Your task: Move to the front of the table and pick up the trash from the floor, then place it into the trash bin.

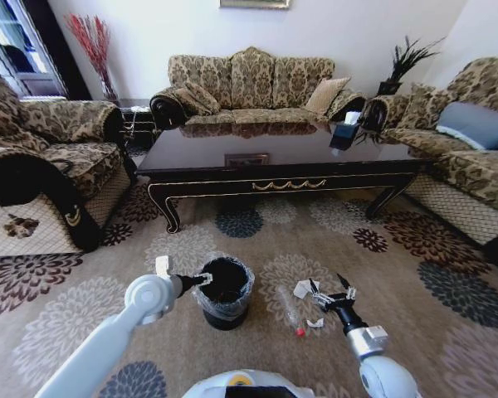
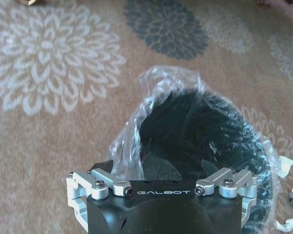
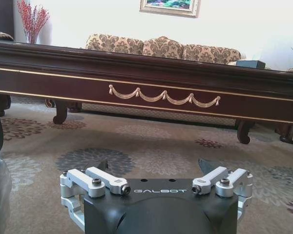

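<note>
R gripper [image 1: 332, 297] is held well above the floor [image 1: 448, 332], fingers spread apart, nothing btwn them, not at the trash [image 1: 303, 289] yet: crumpled white paper scraps on the floor below, away from its tips. L gripper [image 1: 201, 279] is at the rim of the trash bin [image 1: 224, 292] on the bin's L side; whether it's open or closed can't be told from head view or its own wrist cam.

Head view gives the layout: bin on carpet btwn the two arms, a clear plastic bottle [image 1: 288, 305] lying just R of the bin w/ a tiny red cap [image 1: 300, 332] at its near end, another white scrap [image 1: 314, 322] beside that. The table [image 1: 274, 162] stands well beyond, glossy dark brown top, gold trim, curved legs, sofas around it.

L wrist view looks down into the bin: black inside, clear crinkled liner [image 2: 161, 92] bunched up over the rim; white scraps at the pic's edge past the bin.

R wrist view faces the table's long side: dark apron w/ gold swag trim [image 3: 163, 96], curved legs on beige flower-pattern carpet, a sliver of the bin's liner at the edge. Gripper's finger links angle outward, i.e. spread.
</note>
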Robot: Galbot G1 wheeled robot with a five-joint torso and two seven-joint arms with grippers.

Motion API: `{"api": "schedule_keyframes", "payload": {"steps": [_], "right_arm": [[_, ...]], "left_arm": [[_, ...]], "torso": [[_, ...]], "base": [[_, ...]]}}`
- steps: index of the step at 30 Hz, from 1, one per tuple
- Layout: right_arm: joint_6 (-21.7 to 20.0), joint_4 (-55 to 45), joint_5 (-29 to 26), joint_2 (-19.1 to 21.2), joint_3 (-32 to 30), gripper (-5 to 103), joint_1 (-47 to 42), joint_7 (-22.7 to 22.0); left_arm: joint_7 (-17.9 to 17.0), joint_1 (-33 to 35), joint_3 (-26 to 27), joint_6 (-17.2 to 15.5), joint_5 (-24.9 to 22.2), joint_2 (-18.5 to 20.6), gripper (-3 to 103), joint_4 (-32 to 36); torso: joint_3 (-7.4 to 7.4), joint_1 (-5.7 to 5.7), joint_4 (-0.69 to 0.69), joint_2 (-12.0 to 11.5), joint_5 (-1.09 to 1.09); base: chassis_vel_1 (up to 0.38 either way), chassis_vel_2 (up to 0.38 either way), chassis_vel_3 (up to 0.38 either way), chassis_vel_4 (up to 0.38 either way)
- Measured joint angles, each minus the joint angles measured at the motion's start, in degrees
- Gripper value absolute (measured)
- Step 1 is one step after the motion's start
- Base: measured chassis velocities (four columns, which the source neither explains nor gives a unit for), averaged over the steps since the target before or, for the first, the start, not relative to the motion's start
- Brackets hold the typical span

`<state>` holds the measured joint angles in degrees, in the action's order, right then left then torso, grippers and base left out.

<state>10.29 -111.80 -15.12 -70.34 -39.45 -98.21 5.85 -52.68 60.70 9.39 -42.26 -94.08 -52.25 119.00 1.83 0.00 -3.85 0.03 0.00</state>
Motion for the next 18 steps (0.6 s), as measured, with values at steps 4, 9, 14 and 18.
{"api": "schedule_keyframes", "payload": {"steps": [4, 9, 14, 18], "right_arm": [[0.0, 0.2, 0.0, 0.0, 0.0, 100, 0.0, 0.0], [0.0, 0.4, 0.2, -0.1, 0.3, 100, 0.2, -0.1], [0.1, 0.5, 0.2, -0.1, 0.3, 100, 0.1, -0.1], [0.1, 0.6, 0.2, -0.1, 0.3, 100, 0.0, -0.1]], "left_arm": [[-0.8, 0.2, 0.3, 0.0, -1.3, -0.9, 100, -1.2], [-1.0, 0.0, 0.4, 0.1, -1.4, -2.1, 100, -3.8], [-1.0, -0.4, 0.0, 0.1, -0.8, -2.9, 100, -5.2], [-0.9, -1.2, -0.7, 0.1, 0.4, -4.0, 101, -6.6]], "torso": [[0.00, 0.00, 0.00, 0.0, 0.00], [0.00, 0.00, 0.00, 0.0, 0.00], [0.00, 0.00, 0.00, 0.0, 0.00], [0.00, 0.00, 0.00, 0.0, 0.00]], "base": [[0.000, 0.000, 0.000, 0.000], [0.000, 0.000, 0.000, 0.000], [0.000, 0.000, 0.000, 0.000], [0.000, 0.000, 0.000, 0.000]]}}
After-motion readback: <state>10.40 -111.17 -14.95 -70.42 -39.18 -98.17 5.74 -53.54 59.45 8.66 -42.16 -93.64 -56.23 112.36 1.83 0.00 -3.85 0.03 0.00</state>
